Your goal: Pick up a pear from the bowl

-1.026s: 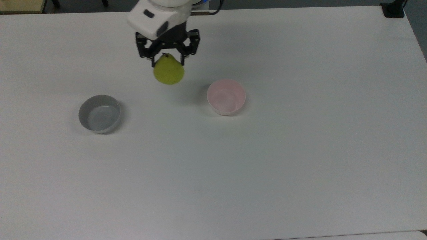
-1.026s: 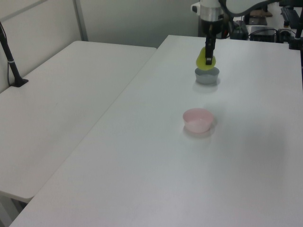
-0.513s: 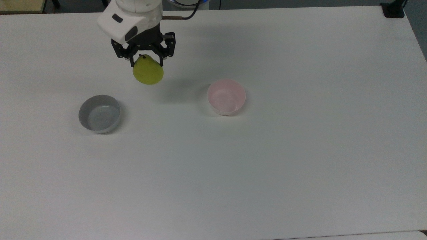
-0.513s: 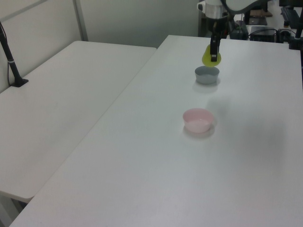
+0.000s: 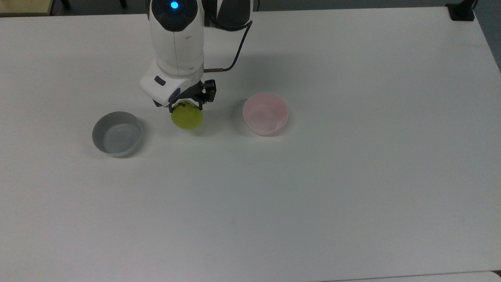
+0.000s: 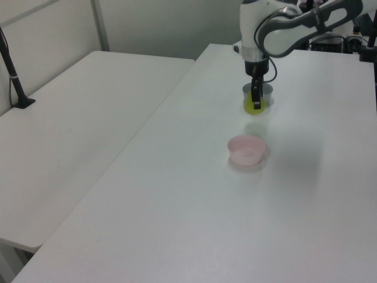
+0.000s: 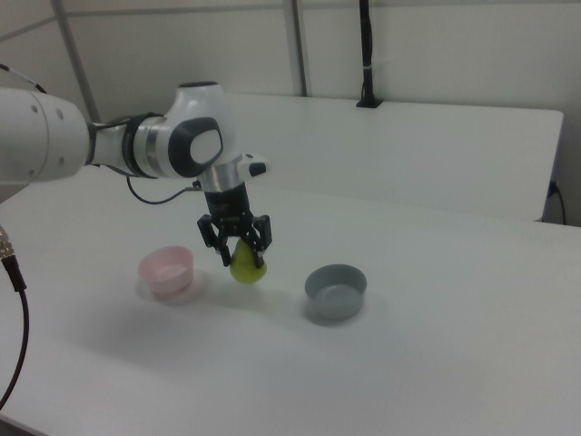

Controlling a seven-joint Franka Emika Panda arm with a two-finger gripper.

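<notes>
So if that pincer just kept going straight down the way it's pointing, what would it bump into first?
Probably the bare white table. The pincer points downward, gripping the pear, between the grey bowl and pink bowl.

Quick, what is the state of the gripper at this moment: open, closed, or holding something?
Gripper: closed on the pear, held by its top above the table, between the pink bowl and the grey bowl.

White arm point(image 5: 178, 43) w/ grey joints, blue LED, black cable point(image 5: 238, 51), black hand point(image 5: 187, 105)
</notes>
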